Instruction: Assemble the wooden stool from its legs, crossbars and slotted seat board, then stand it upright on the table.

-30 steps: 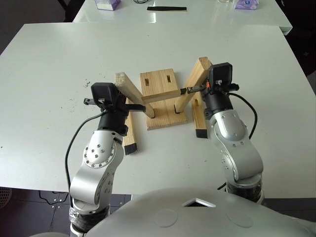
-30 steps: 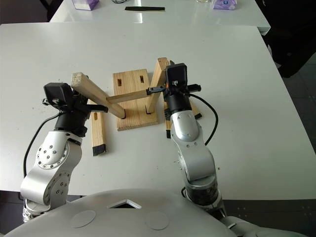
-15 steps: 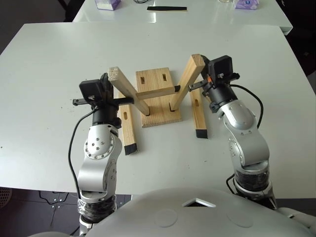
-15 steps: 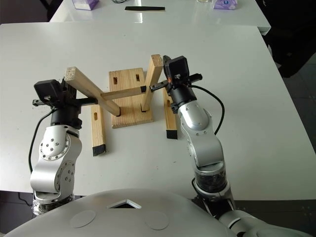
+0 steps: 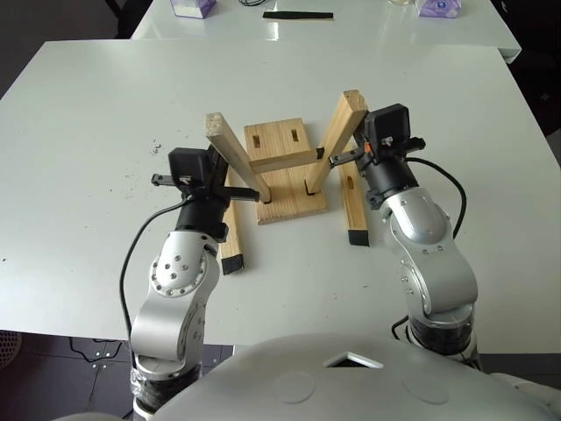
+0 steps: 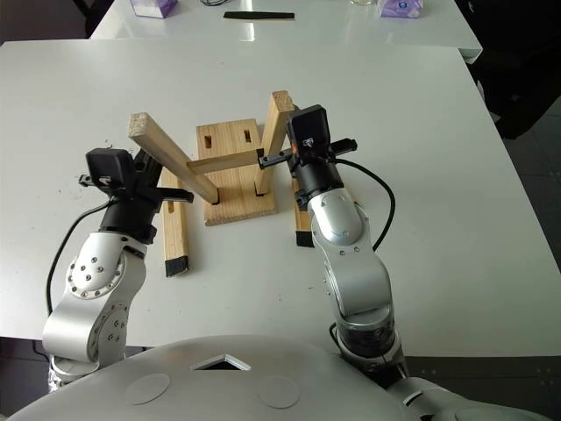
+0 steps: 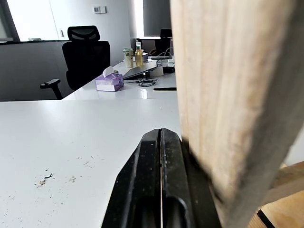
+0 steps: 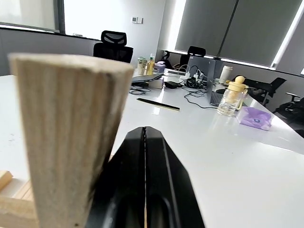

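Though the slotted seat board [image 5: 277, 133] lies flat on the white table [image 5: 96, 132] with one leg pair already standing in it, the stool looks to me about half built.

Farthest left, a loose leg [image 5: 230, 241] with a dark foot lies flat on the table just beside the board. Above it the left gripper [image 5: 245, 192] has its fingers [image 7: 159, 156] pressed together, pinching nothing, their side against or just beside the left standing leg [image 5: 237, 158]. That leg rises from a near slot and leans outward to the left. A crossbar [image 5: 282, 160] joins it to the right standing leg [image 5: 335, 140], which leans outward the other way from its own near slot. The two far slots of the board are open and unfilled.

The right gripper [image 5: 333, 158] is likewise closed on itself, holding nothing, its tip at the outer face of the right standing leg. Beyond it a second loose leg [image 5: 352, 210] lies flat beside the board.

Left to do, as I judge it: seat the first pair fully, fit the two lying legs with their crossbar, which I cannot make out here, then turn the stool onto its feet.
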`<move>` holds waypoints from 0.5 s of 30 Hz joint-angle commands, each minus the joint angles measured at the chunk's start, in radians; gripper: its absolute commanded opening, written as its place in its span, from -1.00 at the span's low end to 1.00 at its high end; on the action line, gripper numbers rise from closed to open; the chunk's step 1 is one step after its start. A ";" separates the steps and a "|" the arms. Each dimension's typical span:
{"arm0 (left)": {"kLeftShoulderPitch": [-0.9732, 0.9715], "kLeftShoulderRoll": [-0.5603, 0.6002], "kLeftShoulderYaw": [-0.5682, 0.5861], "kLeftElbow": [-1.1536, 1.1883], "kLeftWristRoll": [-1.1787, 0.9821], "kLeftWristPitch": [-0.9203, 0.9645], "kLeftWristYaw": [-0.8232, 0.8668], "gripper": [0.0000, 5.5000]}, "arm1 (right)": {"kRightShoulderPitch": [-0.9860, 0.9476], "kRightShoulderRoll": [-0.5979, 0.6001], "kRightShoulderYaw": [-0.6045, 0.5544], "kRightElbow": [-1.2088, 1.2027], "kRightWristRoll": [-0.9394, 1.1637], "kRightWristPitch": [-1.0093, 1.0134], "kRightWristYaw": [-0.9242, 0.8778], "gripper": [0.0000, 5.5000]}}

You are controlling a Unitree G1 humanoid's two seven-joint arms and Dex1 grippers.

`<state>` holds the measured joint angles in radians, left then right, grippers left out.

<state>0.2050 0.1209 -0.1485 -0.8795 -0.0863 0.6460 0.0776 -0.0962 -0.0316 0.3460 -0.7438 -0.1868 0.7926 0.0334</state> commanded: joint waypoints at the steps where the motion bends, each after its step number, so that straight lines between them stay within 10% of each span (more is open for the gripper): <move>1: -0.069 0.035 -0.278 0.020 -0.079 0.041 -0.180 -1.00 | -0.014 -0.048 0.208 0.012 0.107 0.015 0.181 -0.99; 6: -0.070 0.072 -0.120 0.070 -0.043 0.012 -0.152 -1.00 | 0.007 -0.076 0.145 -0.001 0.124 0.011 0.178 -0.99; 15: -0.136 0.113 0.506 0.059 -0.480 0.066 -0.217 -1.00 | -0.047 -0.129 -0.404 0.015 0.337 -0.017 0.244 -0.99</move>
<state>0.1352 0.2133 0.1904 -0.8272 -0.4185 0.6849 -0.1344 -0.0583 -0.1365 0.0653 -0.7667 0.0634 0.7726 0.2348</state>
